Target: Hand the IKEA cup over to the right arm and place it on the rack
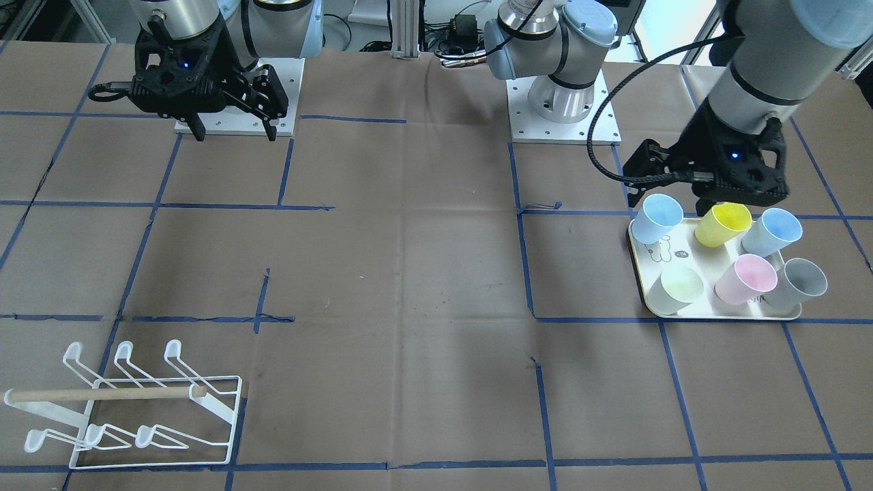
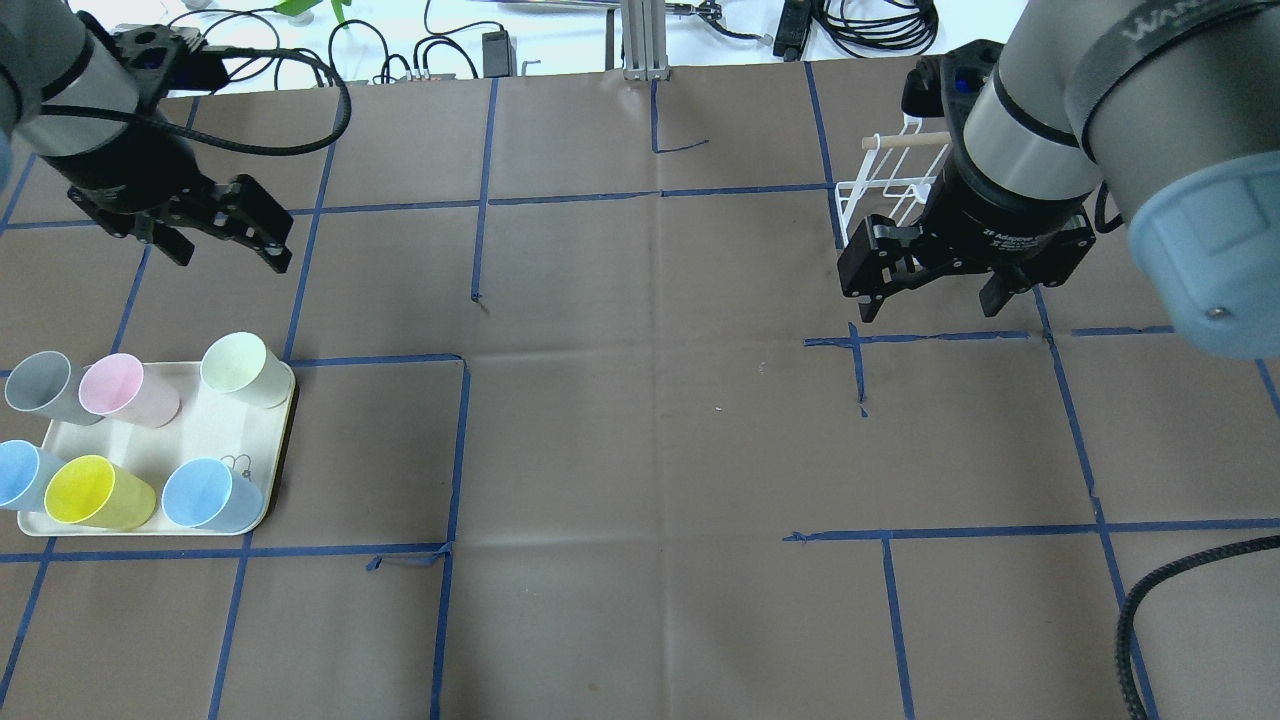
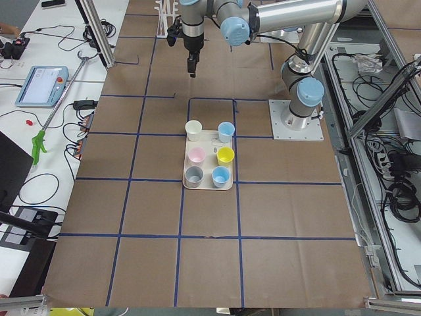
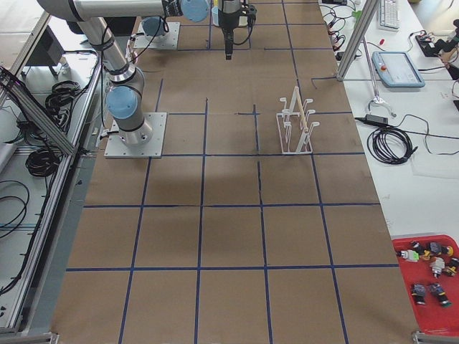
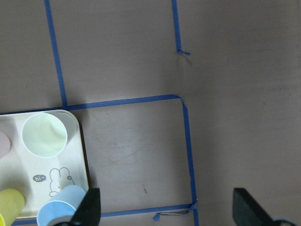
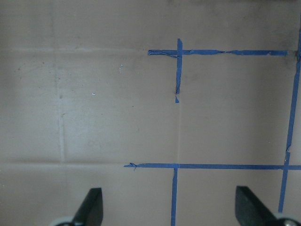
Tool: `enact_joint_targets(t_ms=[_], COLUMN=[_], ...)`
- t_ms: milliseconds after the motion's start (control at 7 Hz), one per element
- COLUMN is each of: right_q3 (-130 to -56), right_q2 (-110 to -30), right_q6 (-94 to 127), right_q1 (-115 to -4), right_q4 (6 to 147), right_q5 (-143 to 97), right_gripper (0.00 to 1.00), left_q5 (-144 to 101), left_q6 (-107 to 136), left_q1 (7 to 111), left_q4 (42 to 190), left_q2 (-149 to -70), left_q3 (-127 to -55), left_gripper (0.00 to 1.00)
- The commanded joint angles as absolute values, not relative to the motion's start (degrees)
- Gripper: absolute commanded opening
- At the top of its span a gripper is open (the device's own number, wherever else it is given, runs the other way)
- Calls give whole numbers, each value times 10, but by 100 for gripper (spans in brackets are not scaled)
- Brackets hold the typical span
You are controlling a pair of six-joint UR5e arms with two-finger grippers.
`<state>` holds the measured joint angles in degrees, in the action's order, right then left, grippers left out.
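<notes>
Overhead exterior: the open, empty left gripper [image 2: 235, 255] hangs just beyond the tray [image 2: 215, 432] of upright cups [image 2: 240, 368]. The right gripper [image 2: 930, 308], also open, is far from the tray.

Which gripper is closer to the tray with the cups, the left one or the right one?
Left. The left gripper hangs open just beside the tray, above the table. The right gripper is far across the table, at the end where the rack stands.
</notes>
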<state>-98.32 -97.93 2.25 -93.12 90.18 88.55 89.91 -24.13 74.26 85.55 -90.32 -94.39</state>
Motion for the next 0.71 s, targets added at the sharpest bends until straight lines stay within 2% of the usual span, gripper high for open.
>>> enact_joint_targets(t_ms=[0, 286, 571], right_q3=[-983, -983, -984], right_q2=[-977, -976, -974], right_q6=[23, 24, 25], right_q1=[-932, -932, -932], right_q4=[904, 906, 909], right_q5=[882, 882, 881], right_gripper=[100, 100, 100], left_q5=[901, 897, 896], left_q6=[-292, -287, -262], left_q1=[673, 665, 665], left_q4=[843, 764, 658], left_q2=[-910, -933, -950], left_q3=[-962, -1008, -1088], left_gripper=[100, 100, 100])
